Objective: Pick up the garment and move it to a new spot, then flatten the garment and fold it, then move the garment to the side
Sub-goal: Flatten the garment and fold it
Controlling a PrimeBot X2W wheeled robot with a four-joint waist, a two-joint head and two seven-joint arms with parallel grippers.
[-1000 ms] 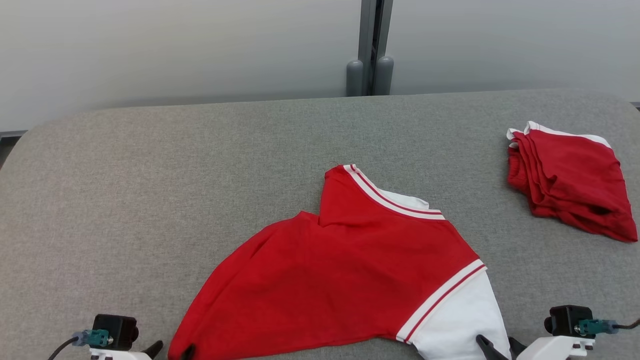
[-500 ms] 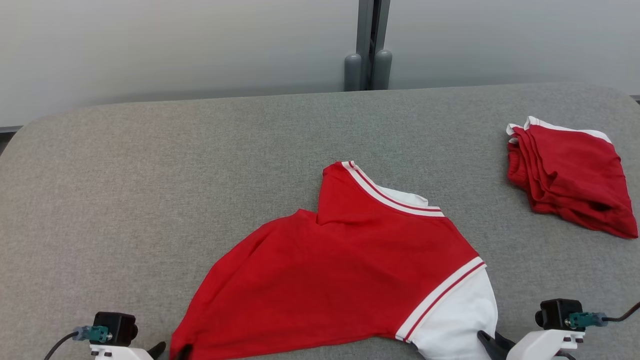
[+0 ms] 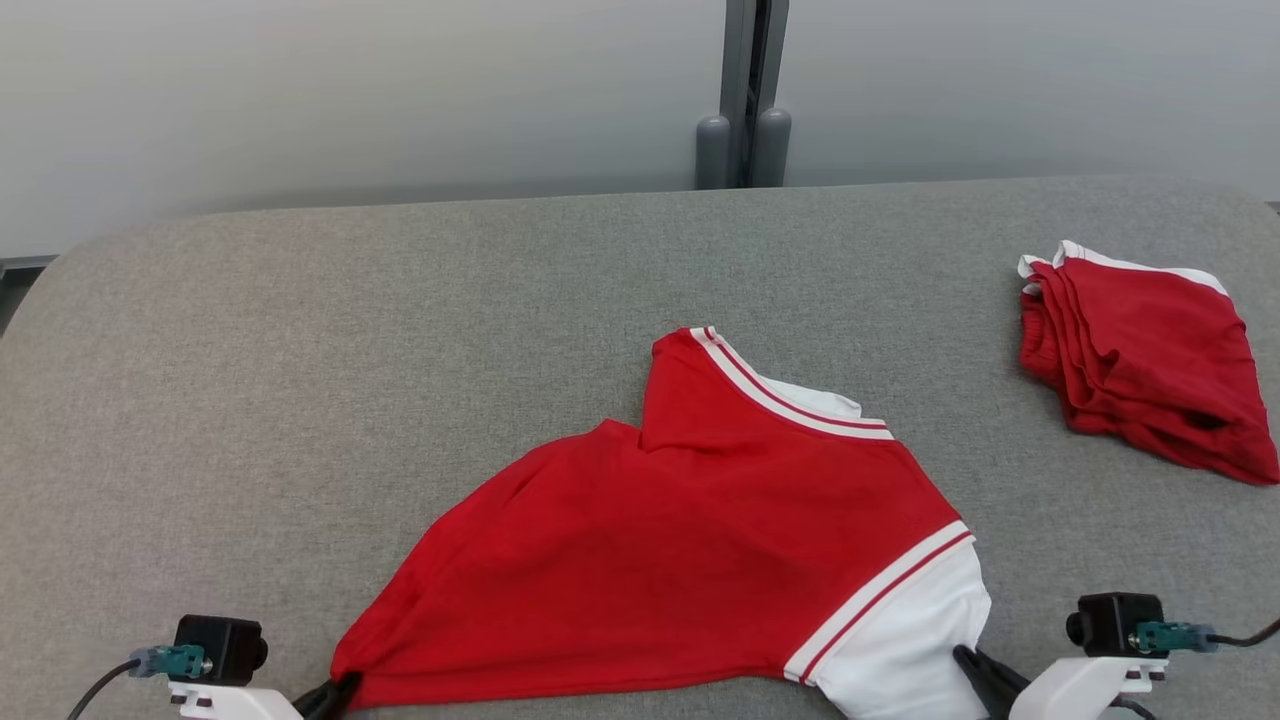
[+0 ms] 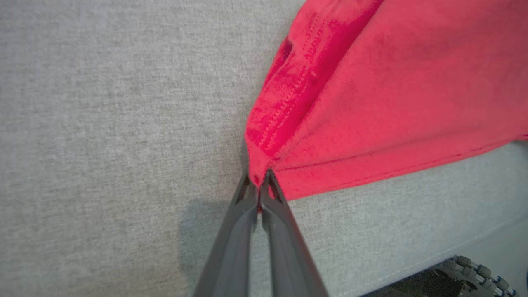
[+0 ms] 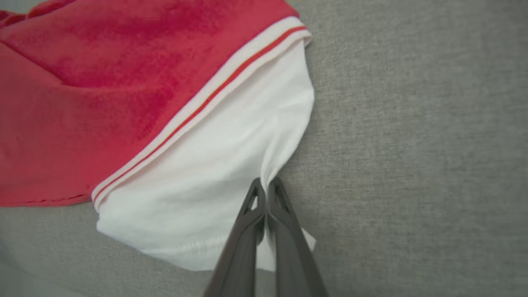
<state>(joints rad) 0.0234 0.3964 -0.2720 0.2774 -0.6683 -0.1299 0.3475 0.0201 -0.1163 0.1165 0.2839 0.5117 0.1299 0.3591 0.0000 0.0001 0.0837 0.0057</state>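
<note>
Garment (image 3: pixel 680 560) corners pinched by left gripper (image 4: pixel 259 178), right gripper (image 5: pixel 266 183)

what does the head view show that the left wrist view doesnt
Head, not left wrist: the folded red pile, the white part with the right gripper shut on it, the wall post.
Left wrist, not head: the hem stitching up close, the table edge.
Both: the red garment, the left gripper shut on its corner, the grey table.
</note>
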